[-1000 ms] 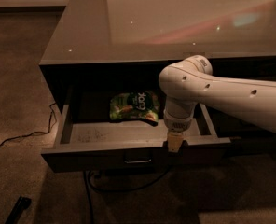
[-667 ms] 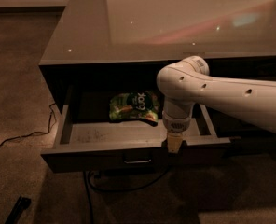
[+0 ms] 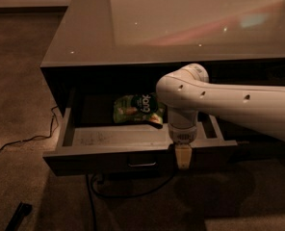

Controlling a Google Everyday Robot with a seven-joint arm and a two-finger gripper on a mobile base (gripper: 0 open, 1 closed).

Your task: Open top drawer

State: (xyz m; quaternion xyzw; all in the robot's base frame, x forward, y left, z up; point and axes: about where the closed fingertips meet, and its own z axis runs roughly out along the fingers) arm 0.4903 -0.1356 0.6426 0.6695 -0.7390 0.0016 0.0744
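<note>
Pointing straight down, the gripper (image 3: 182, 157) hangs at the front edge of the top drawer (image 3: 94, 160), right of its handle (image 3: 142, 163); I cannot tell whether it is spread or closed. That drawer stands pulled out beneath the countertop (image 3: 181, 23), with a green snack bag (image 3: 135, 109) inside.

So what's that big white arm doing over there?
It's a robot's white arm reaching down in front of a cabinet with a shiny grey top. The wide, shallow dark grey-brown top drawer is already pulled out. The gripper hangs at the drawer's front edge, just right of the small rectangular handle. A crinkly green snack bag lies inside near the back.
</note>
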